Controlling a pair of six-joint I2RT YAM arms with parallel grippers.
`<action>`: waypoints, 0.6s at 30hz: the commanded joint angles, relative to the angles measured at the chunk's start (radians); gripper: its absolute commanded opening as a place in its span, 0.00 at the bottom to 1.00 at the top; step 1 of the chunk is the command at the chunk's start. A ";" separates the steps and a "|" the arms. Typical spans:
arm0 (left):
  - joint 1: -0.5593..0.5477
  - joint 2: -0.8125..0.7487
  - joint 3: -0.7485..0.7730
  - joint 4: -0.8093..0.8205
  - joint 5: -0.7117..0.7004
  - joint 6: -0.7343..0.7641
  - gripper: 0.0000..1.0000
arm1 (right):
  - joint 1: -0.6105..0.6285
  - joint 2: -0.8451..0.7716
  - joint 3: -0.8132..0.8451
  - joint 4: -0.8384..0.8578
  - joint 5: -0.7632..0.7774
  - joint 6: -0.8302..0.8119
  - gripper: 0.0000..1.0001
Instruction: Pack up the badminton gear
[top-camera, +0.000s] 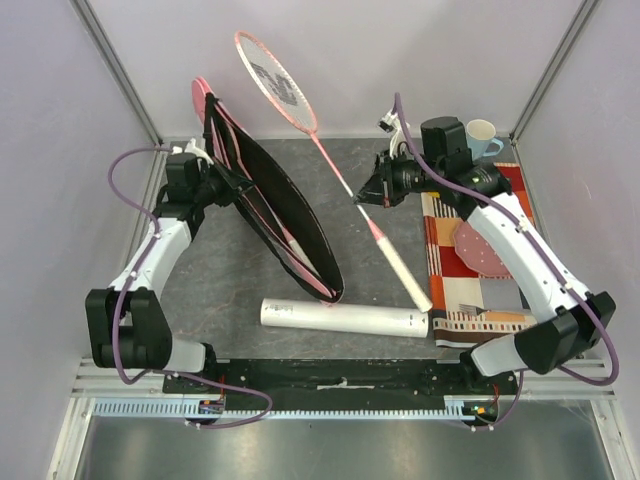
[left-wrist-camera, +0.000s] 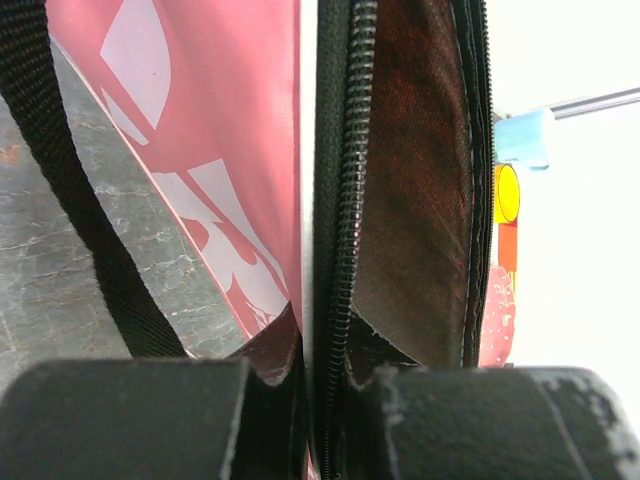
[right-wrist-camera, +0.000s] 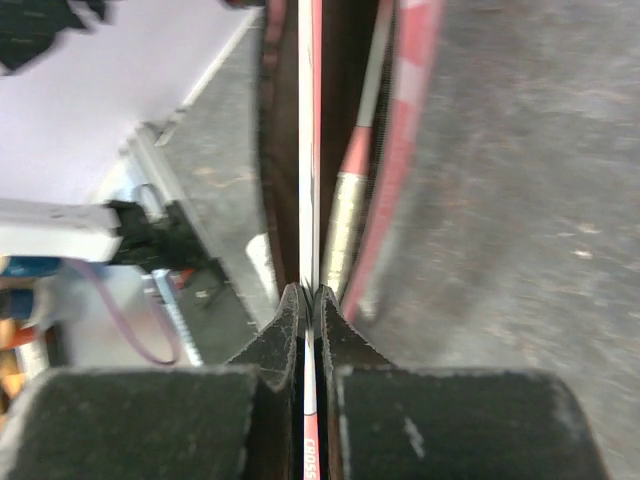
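Note:
The pink racket bag (top-camera: 290, 225) stands on edge, its black-lined mouth gaping open toward the right. My left gripper (top-camera: 220, 180) is shut on its zipper rim (left-wrist-camera: 335, 250), with the bag's pink printed side (left-wrist-camera: 220, 120) to the left of the fingers. A pink-framed racket (top-camera: 270, 80) slants from the back wall down to its white handle (top-camera: 405, 280) by the cloth. My right gripper (top-camera: 362, 197) is shut on its thin shaft (right-wrist-camera: 309, 150). Past it, another racket's handle (right-wrist-camera: 345, 230) shows inside the bag. A long white tube (top-camera: 345, 318) lies near the front.
A striped orange cloth (top-camera: 470, 300) covers the table's right side, with a pink dotted disc (top-camera: 482, 250) on it. A pale blue cup (top-camera: 483, 135) stands at the back right. Metal frame posts rise at the back corners.

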 joint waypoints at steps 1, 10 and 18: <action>0.008 0.007 -0.068 0.326 0.099 -0.109 0.02 | 0.009 -0.071 -0.095 0.191 -0.275 0.221 0.00; 0.008 0.064 -0.119 0.470 0.156 -0.160 0.02 | 0.073 -0.055 -0.184 0.293 -0.340 0.330 0.00; 0.006 0.058 -0.177 0.536 0.171 -0.172 0.02 | 0.110 -0.003 -0.219 0.334 -0.370 0.386 0.00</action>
